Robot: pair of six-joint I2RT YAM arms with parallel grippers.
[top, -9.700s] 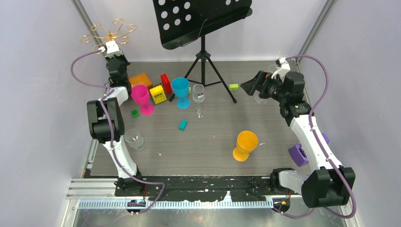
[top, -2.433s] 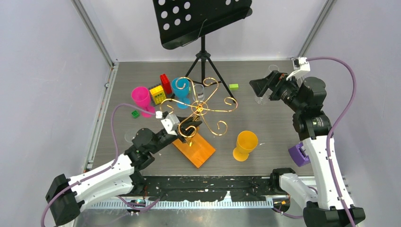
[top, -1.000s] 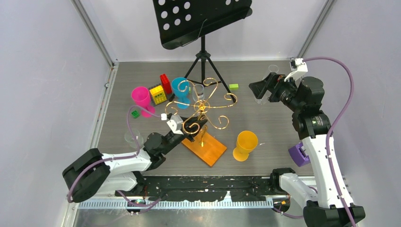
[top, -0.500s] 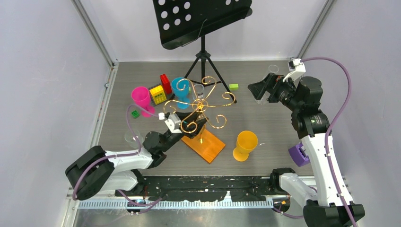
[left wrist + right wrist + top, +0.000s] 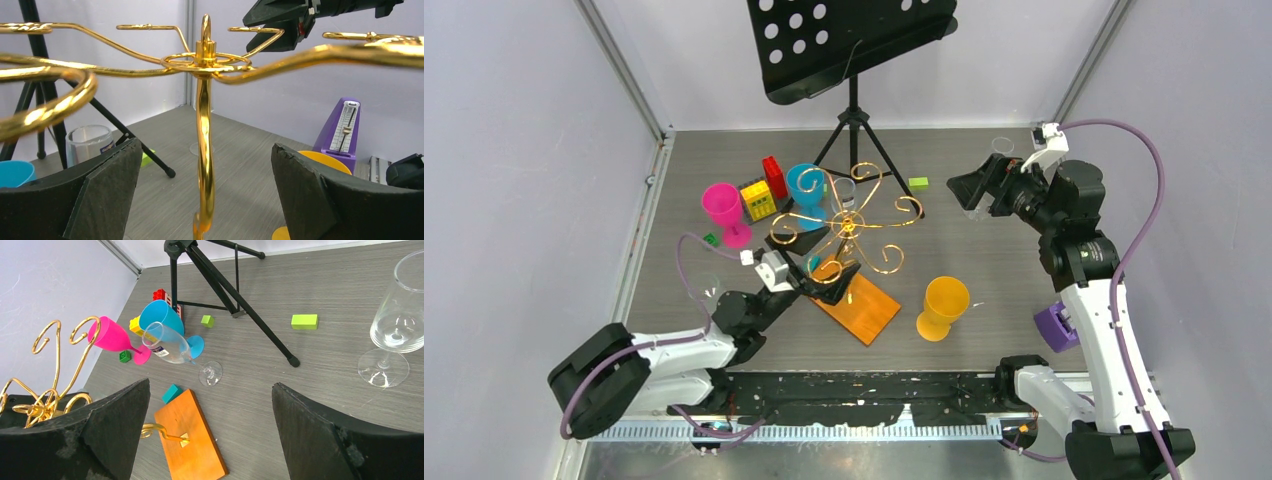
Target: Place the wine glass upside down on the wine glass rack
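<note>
Reaching forward well above the table, the left gripper [image 5: 205, 150] stands wide open around the stem of the rack [image 5: 204, 115], not touching it, while the right gripper [image 5: 210, 385] hangs high, also wide open

A clear wine glass [image 5: 395, 320] stands upright on the counter [image 5: 310, 375] at right. The wine glass rack [image 5: 192, 440] shows its orange base between the wide-spread black fingers [image 5: 105, 430].
</note>
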